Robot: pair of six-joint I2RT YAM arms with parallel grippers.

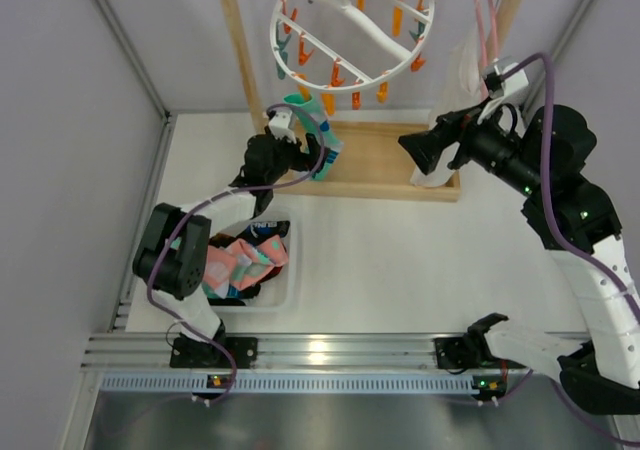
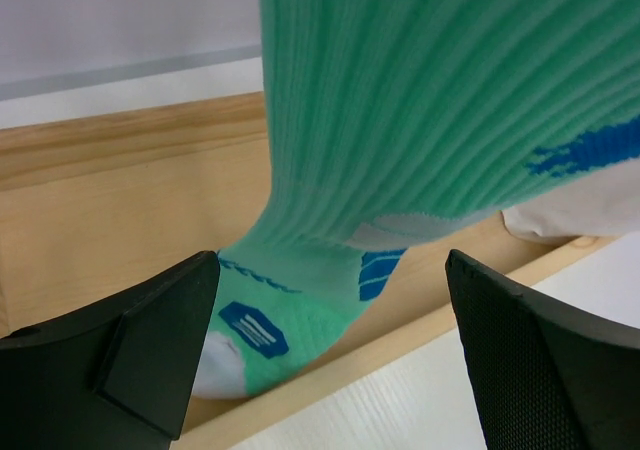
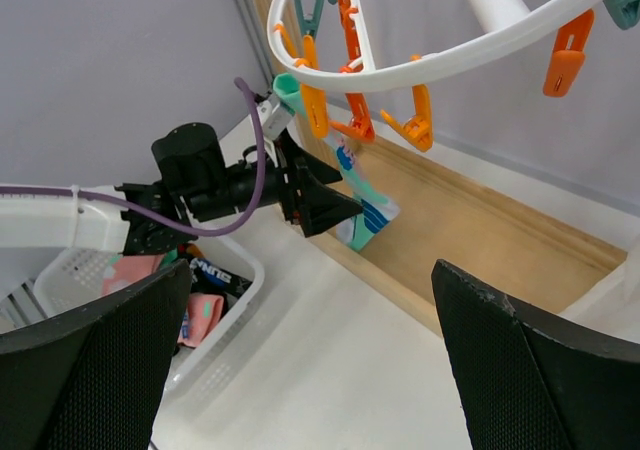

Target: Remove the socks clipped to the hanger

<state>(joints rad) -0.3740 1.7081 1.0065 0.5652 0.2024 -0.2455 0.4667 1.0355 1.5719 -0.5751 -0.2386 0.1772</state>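
Note:
The white ring hanger (image 1: 350, 32) with orange and teal pegs hangs from the wooden rack's top bar; it also shows in the right wrist view (image 3: 440, 62). One teal-green sock (image 1: 320, 135) with blue marks hangs from a peg at its near left, its toe resting on the rack's wooden base. My left gripper (image 1: 308, 152) is open, with its fingers on either side of the sock's lower part (image 2: 420, 120) and apart from it. My right gripper (image 1: 412, 148) is open and empty, right of the sock, facing it (image 3: 368, 208).
A white basket (image 1: 285, 290) near the left arm holds pink, teal and black socks. A white garment (image 1: 458, 75) on a thin pink hanger (image 1: 490, 20) hangs at the rack's right. The rack's wooden post (image 1: 238, 50) and base (image 1: 385, 165) stand behind both grippers.

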